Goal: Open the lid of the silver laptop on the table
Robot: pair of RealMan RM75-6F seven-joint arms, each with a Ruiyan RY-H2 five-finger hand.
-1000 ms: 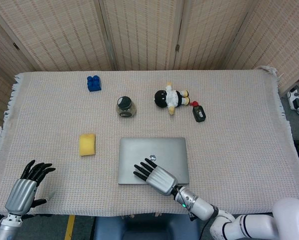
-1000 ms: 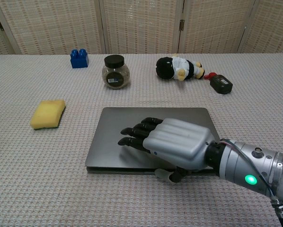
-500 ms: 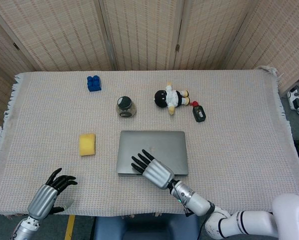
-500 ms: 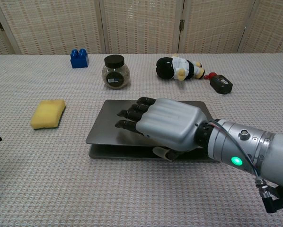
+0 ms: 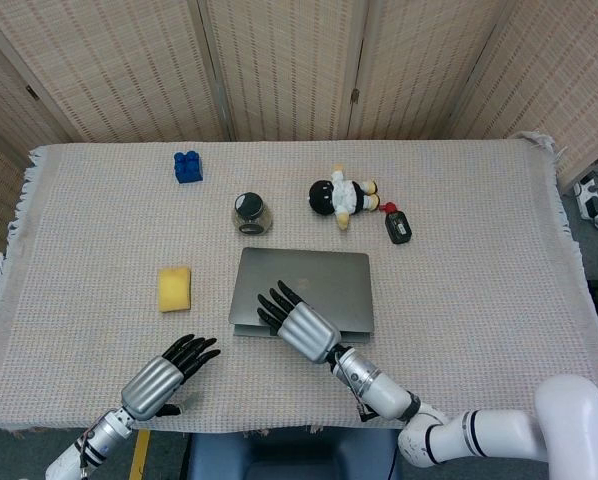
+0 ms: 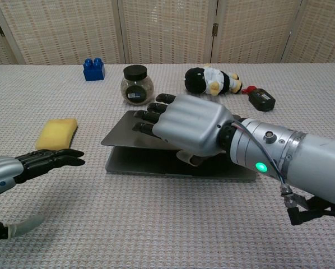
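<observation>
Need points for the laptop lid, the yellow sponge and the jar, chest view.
laptop lid (image 6: 125, 133), chest view, bare left part of the raised lid.
yellow sponge (image 6: 56, 133), chest view, middle of its top face.
jar (image 6: 137, 88), chest view, glass body below the black cap.

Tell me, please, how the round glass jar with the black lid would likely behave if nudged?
The round glass jar with the black lid stands upright and squat, so it probably slides rather than tips. Being glass, it may be fragile. Tipped over, its rounded body would likely roll.

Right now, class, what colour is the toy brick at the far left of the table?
Blue: the toy brick shows best in the chest view.
</observation>
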